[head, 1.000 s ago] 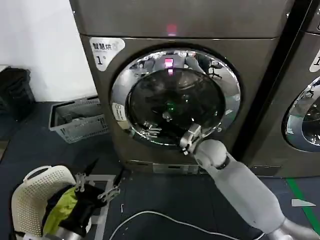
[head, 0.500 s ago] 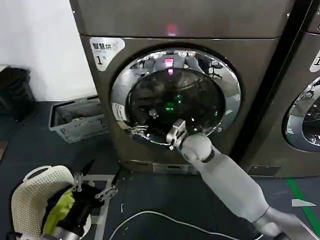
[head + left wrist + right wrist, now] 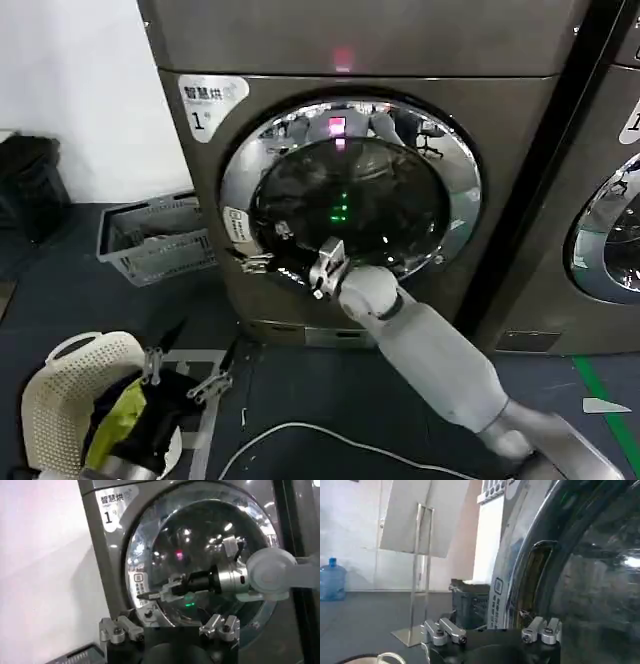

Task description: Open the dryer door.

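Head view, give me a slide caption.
Right claw reaches across the closed dryer door toward its left rim; left claw idles low.

Dim room; overhead lights glare on chrome dryer door point(image 3: 350, 195) rim; wrist views soft, hazy.

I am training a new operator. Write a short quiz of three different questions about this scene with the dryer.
1. True or false: the dryer door is already swung wide open.
2. Which arm reaches to the door?
A. left
B. right
3. Fill in: the white sticker on the dryer shows the number ___.

Key:
1. False; the door sits closed against the front.
2. B; the right claw is at the door's lower left rim, and the left claw hangs low above a white basket.
3. 1
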`<state>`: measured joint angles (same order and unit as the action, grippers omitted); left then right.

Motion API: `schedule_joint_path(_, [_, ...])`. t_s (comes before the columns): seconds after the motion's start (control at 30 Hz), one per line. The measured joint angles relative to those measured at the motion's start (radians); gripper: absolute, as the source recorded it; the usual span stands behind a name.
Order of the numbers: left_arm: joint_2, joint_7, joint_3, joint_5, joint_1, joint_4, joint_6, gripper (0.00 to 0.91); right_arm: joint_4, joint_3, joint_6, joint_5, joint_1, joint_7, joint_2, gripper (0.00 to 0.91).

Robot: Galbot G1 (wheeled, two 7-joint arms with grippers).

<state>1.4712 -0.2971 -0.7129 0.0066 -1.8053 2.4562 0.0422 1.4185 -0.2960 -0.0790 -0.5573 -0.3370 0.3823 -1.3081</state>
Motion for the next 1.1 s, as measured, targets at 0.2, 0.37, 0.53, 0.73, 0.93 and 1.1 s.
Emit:
schedule_joint_path(0.2, [-0.001,-0.004,-0.004,0.001,-0.002,0.000,0.000,0.907,-0.019,-0.008,0.059,-0.030,0.002,0.118,0.017,0.907])
schedule_joint_path(0.37, [-0.001,-0.005,-0.018,0.002,0.004,0.000,0.002,0.907,0.000,-0.012,0.100,-0.087,-0.007,0.217,0.049,0.907])
schedule_joint_path(0.53, [-0.018,-0.006,-0.054,-0.008,0.012,0.000,0.005,0.907,0.008,-0.012,0.190,-0.185,-0.006,0.434,0.119,0.907])
schedule_joint_path(0.73, [-0.062,-0.041,-0.171,-0.081,0.031,-0.021,0.014,0.907,0.070,0.016,0.206,-0.297,-0.032,0.663,0.211,0.907])
schedule_joint_path(0.93, [-0.114,-0.121,-0.313,-0.178,0.071,-0.047,0.018,0.907,0.148,0.055,0.164,-0.348,-0.073,0.824,0.289,0.907])
schedule_joint_path(1.1, [-0.158,-0.134,-0.390,-0.263,0.109,-0.075,0.023,0.907,0.209,0.106,0.122,-0.356,-0.119,0.970,0.346,0.907])
